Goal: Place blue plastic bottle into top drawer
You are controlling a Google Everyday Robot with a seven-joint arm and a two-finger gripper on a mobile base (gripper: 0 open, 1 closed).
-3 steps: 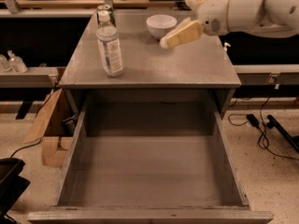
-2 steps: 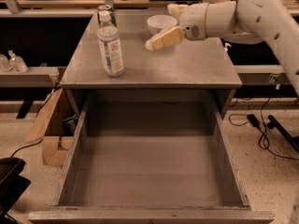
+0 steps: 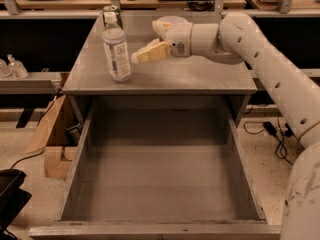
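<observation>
- Your gripper [image 3: 146,54] hovered low over the cabinet top [image 3: 200,76], pointing left. Its tip was just beside the blue plastic bottle [image 3: 116,49] but apart from it. It held nothing, and it was fully open.
- The white arm [image 3: 260,49] reached in from the right, passing in front of a pale bowl [image 3: 172,20].
- The bottle stood upright near the top's front left corner, with a green can [image 3: 112,11] close behind it.
- The top drawer [image 3: 160,184] stood pulled out below, with nothing in it.
- The likeliest risk was a push instead of a grasp. The bottle looked tall and light, so an off-centre nudge could have tipped it toward the left edge or into the can.
- A loose hold could have let it slip on the way to the drawer, and a low carry could have caught it on the cabinet's front edge.
</observation>
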